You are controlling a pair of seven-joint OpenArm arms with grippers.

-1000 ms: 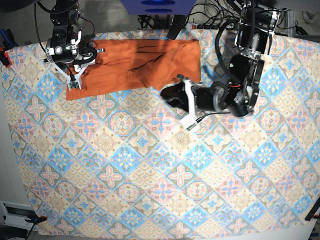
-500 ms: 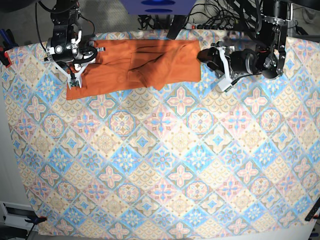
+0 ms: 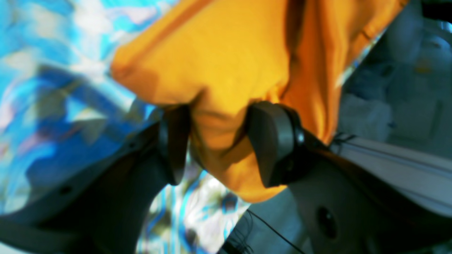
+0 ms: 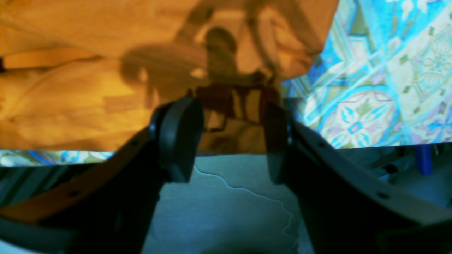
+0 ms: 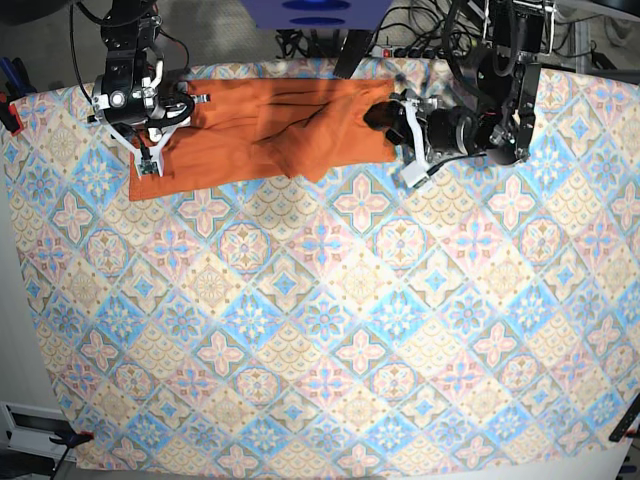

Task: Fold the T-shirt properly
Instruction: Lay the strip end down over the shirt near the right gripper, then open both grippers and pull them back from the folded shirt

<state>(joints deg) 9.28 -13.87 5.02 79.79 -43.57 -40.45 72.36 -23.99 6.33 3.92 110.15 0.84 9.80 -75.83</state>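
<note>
Overhead — bench under patterned tablecloth | T-shirt lies lengthwise along far edge | left fingers straddle its hem, parted | right fingers parted — above fabric

Left pincer swung back onto T-shirt edge.

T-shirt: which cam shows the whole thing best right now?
Base. It alone frames the whole orange T-shirt, folded along the tablecloth's far edge between both arms. Left wrist shows only a blurred bunch of fabric between the left gripper's fingers; right wrist shows one edge beyond the open right gripper.
</note>
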